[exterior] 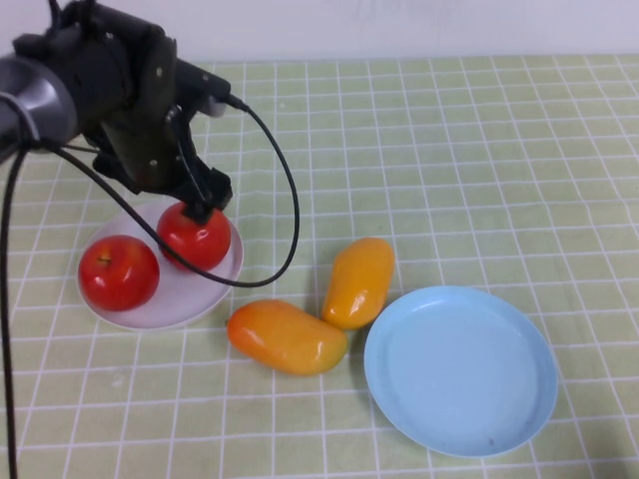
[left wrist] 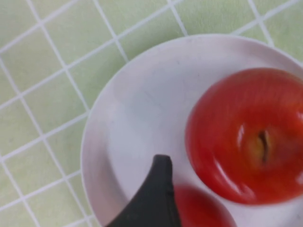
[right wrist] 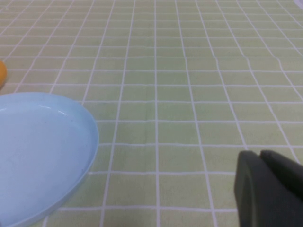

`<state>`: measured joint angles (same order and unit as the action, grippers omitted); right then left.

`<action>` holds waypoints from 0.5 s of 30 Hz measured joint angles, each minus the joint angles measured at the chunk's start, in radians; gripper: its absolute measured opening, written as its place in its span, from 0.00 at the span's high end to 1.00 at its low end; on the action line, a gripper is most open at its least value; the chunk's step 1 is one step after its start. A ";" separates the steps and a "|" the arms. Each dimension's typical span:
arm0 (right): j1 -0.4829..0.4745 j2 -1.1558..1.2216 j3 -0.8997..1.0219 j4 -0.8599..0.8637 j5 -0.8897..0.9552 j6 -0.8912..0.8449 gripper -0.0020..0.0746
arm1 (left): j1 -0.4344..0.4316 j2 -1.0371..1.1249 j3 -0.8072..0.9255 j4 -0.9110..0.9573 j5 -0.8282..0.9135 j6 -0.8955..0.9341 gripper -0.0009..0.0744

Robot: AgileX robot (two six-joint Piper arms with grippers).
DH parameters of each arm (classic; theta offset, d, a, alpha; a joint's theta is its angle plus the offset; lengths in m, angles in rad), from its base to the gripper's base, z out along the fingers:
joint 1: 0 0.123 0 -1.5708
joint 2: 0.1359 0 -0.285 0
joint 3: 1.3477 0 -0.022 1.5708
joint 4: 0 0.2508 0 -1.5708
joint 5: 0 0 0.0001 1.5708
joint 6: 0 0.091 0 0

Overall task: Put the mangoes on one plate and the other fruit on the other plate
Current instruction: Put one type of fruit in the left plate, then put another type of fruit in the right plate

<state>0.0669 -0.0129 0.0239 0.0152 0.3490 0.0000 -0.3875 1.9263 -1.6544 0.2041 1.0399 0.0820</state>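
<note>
High view, left gripper (exterior: 200, 205) released over apples (exterior: 194, 236) on white plate (exterior: 215, 289), right gripper (right wrist: 270, 189) clenched, mangoes (exterior: 288, 336) touching.

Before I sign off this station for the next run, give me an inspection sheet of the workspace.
Surface: green checked cloth, flat.
Job's things: two apples on the white plate; two mangoes on the cloth, touching, between the plates; blue plate bare.
Clutter: nothing seen.
Grippers: left pincer open just above the right-hand apple, one fingertip over the plate; right pincer shut, low over bare cloth beside the blue plate, out of the high view.
Cables: black cable loops from the left arm across the white plate's rim.
Surroundings: pale wall behind the table.
</note>
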 joint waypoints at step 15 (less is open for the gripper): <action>0.000 0.000 0.000 0.000 0.000 0.000 1.00 | -0.088 -0.212 0.000 0.003 0.182 -0.068 0.92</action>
<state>0.0669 -0.0129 0.0239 0.0152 0.3490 0.0000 -0.4756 1.7143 -1.6544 0.2073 1.2218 0.0142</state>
